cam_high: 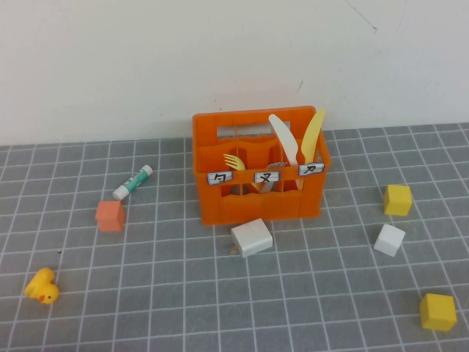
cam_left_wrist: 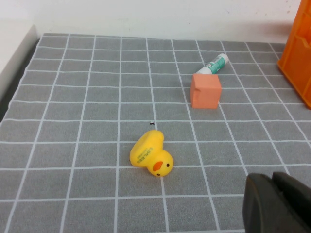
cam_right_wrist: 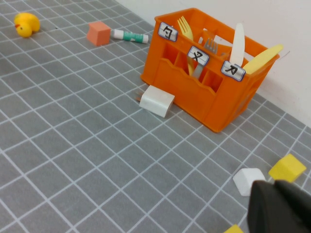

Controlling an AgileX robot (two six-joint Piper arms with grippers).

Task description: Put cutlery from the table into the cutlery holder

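Note:
The orange cutlery holder (cam_high: 256,198) stands on the grey tiled table (cam_high: 146,308) near the back wall. The pale yellow fork (cam_high: 234,162) and the grey fork (cam_right_wrist: 210,46) stand in its middle compartment. A white knife (cam_high: 284,139) and a yellow knife (cam_high: 313,136) stand in the right compartment. No cutlery lies on the table. Neither gripper shows in the high view. My left gripper (cam_left_wrist: 272,179) is shut and empty, well above the tiles. My right gripper (cam_right_wrist: 273,187) is shut and empty, high above the table, well away from the holder.
A white block (cam_high: 251,236) lies against the holder's front. An orange cube (cam_high: 110,215), a glue stick (cam_high: 133,182) and the duck (cam_high: 42,286) are on the left. Two yellow cubes (cam_high: 398,199) (cam_high: 437,312) and the white cube (cam_high: 389,239) are on the right.

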